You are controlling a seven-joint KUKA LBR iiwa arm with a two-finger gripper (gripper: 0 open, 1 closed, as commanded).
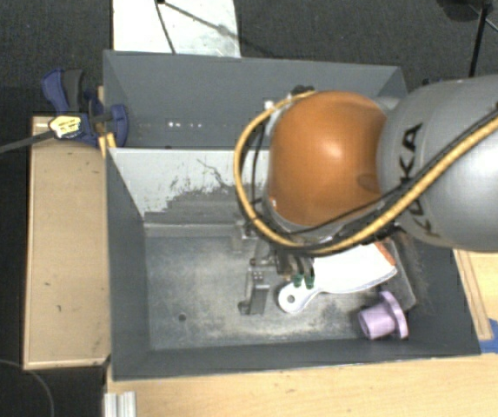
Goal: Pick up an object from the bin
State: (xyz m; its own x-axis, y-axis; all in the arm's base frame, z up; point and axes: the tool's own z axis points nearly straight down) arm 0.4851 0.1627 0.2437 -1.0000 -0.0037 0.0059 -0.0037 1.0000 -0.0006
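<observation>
- The grey bin (188, 102) holds very little: a flat white plastic piece (344, 278) and a small purple spool-like thing (381, 319). Both lie toward the right of the floor, and the left half is bare scuffed metal.
- The arm (457, 172) reaches in from the right, and its orange cover (327, 159) hangs over the middle of the bin and hides much of what is beneath it.
- The gripper (266, 295) sits low, at or just above the bin floor, near the middle.
- The white piece has a narrow rounded end with a hole in it, and that end lies just beside the gripper on its right. The wider part runs off under the arm.
- The purple thing is apart from the gripper, near the front right corner, close to the white piece.
- From where I stand I cannot tell whether the gripper is spread or closed; the wrist shadows it.
- I see nothing gripped, so I judge the pick is not yet done. The descent looks finished.
- If the white piece is the target, what is left is closing on its narrow end, lifting it, and clearing the bin walls.
</observation>
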